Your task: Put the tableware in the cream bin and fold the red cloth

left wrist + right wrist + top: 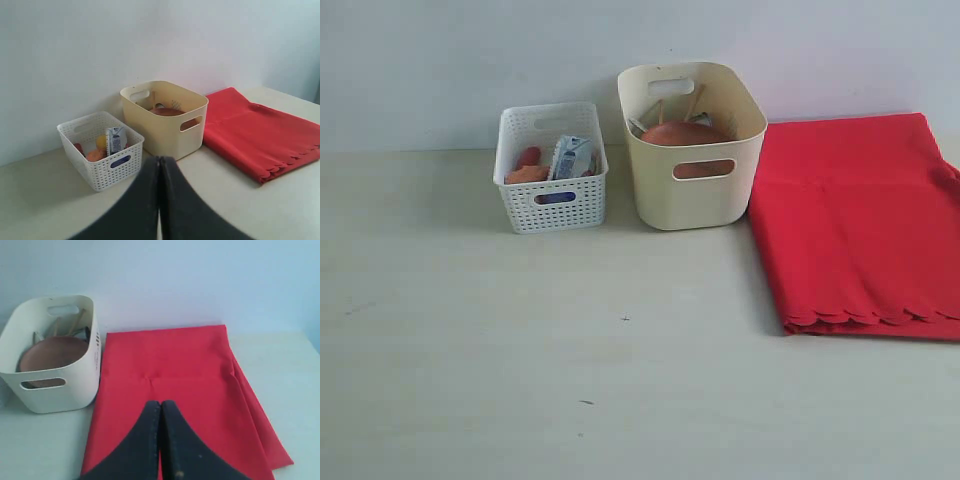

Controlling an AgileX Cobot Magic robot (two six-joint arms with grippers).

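The cream bin [692, 145] stands at the back of the table, with the round brown plate [682, 134] and wooden chopsticks [694, 100] inside it. The rest of the tableware is hidden in the bin or out of view. The red cloth [855, 220] lies folded flat to the bin's right, its scalloped edge toward the front. Neither arm shows in the exterior view. My left gripper [159, 161] is shut and empty, raised in front of the two bins [165, 117]. My right gripper [160, 405] is shut and empty above the red cloth [170, 385], with the bin [50, 355] beside it.
A white lattice basket [552, 167] left of the cream bin holds a blue-and-white milk carton [571, 156] and orange and red food. The pale tabletop [570, 360] stretches in front of both bins. A plain wall backs the table.
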